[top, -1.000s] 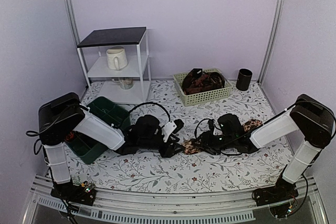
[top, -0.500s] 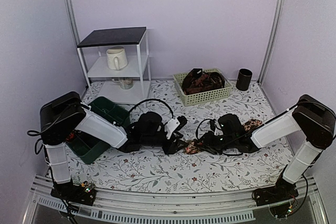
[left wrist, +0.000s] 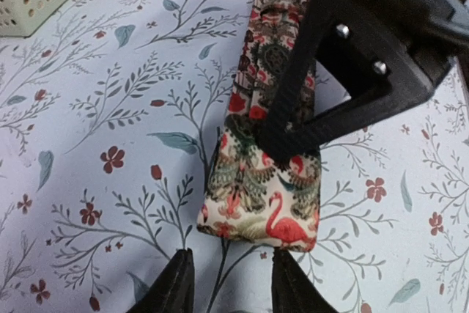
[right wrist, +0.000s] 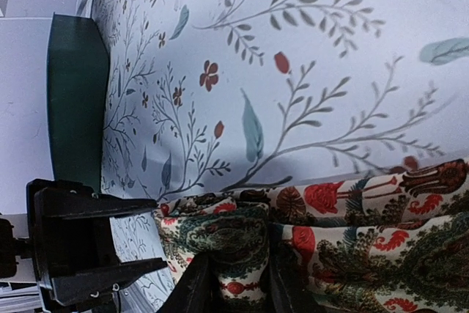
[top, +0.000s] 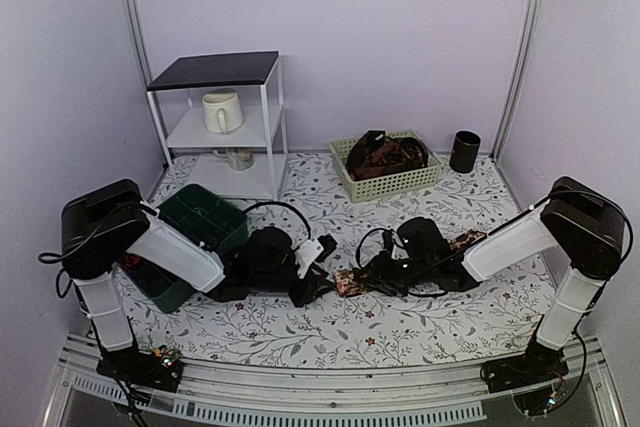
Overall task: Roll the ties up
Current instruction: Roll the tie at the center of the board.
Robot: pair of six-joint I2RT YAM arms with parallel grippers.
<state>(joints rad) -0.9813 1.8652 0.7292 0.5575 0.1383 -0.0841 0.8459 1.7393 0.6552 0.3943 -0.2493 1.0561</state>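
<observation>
A patterned tie [top: 425, 259] lies across the floral cloth, with its folded end [left wrist: 260, 210] toward the left arm. In the right wrist view my right gripper [right wrist: 238, 284] is shut on that folded end [right wrist: 242, 243], fabric bunched between the jaws. My right gripper [top: 362, 277] also shows in the left wrist view, one black finger [left wrist: 300, 86] lying on the tie. My left gripper [left wrist: 233, 287] is open with nothing between its fingers, just short of the tie's end. From above, my left gripper [top: 316, 267] faces the right one. More ties [top: 385, 154] are heaped in the basket.
A pale green basket [top: 400, 184] stands at the back. A black cup [top: 464, 151] is beside it at the right. A dark green bin [top: 195, 219] sits by the left arm, and a white shelf [top: 215, 137] with a mug [top: 222, 111] stands behind it.
Both grippers have shifted left. The tie's end came along with the right one. Both sets of jaws have narrowed.
</observation>
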